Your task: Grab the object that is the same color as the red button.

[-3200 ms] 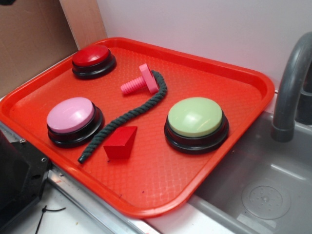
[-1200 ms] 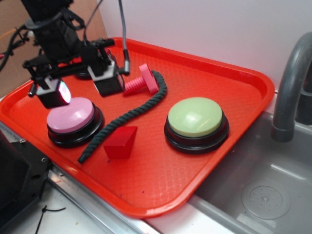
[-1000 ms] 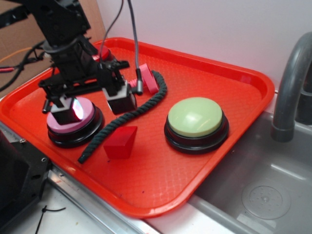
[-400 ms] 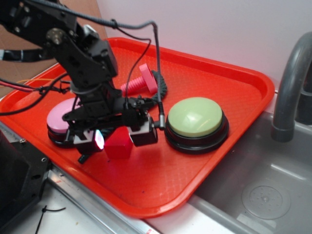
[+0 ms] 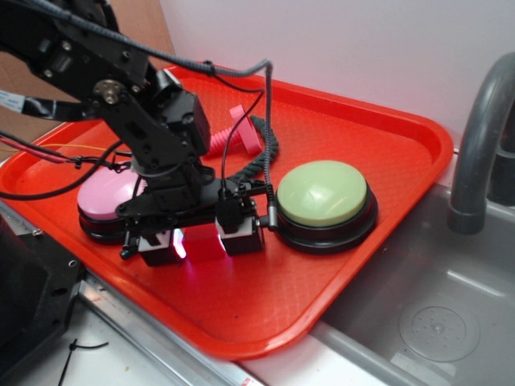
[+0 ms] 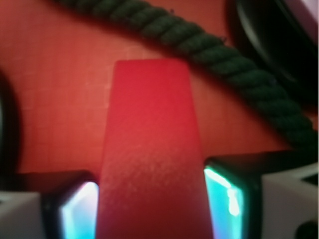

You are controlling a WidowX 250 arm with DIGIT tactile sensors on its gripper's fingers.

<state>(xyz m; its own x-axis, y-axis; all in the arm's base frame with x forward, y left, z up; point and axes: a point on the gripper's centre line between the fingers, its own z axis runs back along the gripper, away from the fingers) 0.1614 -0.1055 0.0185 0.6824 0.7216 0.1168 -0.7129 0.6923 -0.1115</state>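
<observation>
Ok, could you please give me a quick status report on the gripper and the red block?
Gripper down on tray, fingers straddling red wedge block. Closure on block unconfirmed. Dark rope just beyond block, not between fingers.
</observation>
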